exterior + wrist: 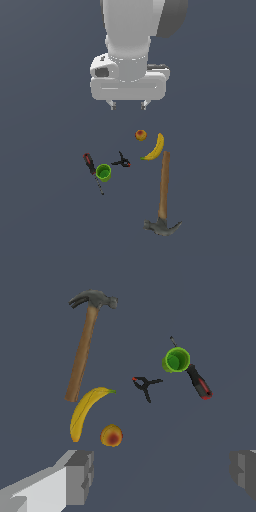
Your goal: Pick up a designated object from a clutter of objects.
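The hammer [164, 197] [84, 341], brown wooden handle and dark grey claw head, is lying flat, apart from everything. Its handle end is sitting just beside the banana [155, 147] [85, 411]. Near the banana are lying the peach [140, 134] [111, 435], clamp [121, 161] [145, 385], green cup [103, 172] [176, 360] and screwdriver [92, 170] [199, 382].

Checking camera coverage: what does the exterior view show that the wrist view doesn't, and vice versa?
Exterior only: the arm's white wrist and the whole gripper from outside, hanging above the clutter with its jaws apart and nothing between them.

Wrist only: a close look at the inner faces of the fingers, with the clutter spread out beyond them.

Both: hammer, banana, peach, cup, screwdriver and clamp, all lying untouched.
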Tool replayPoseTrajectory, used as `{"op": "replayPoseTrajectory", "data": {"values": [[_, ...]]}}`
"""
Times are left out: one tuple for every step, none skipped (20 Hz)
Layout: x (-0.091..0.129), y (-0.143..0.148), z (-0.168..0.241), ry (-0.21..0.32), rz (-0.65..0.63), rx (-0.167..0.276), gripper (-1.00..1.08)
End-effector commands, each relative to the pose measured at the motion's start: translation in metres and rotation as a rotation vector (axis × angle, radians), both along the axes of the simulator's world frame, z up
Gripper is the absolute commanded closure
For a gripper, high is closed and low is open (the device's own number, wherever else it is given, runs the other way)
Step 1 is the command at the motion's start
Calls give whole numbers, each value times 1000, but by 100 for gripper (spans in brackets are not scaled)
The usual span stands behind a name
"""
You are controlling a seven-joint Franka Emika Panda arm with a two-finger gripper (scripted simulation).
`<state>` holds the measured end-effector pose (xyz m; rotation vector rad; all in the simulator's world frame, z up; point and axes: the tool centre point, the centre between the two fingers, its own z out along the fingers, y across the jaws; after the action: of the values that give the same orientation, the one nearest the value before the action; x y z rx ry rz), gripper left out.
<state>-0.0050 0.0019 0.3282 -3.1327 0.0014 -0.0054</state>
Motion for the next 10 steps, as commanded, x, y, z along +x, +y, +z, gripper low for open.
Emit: {"op": "replayPoseTrajectory", "data": {"values": [[0,0,0,0,0,0,-92],[0,-1,0,0,0,0,-92],[0,-1,0,0,1,-1,-92],[0,-3,-1,1,3,-3,-92],[0,-5,-2,2,5,-5,-92],[0,-8,-2,3,7,-8,-92],[-1,-12,-4,4,10,-11,-92],[-1,-15,-4,5,13,-14,-92],[-1,-17,-5,6,16,-16,-92],[-1,-19,-5,7,18,-18,-92]]}}
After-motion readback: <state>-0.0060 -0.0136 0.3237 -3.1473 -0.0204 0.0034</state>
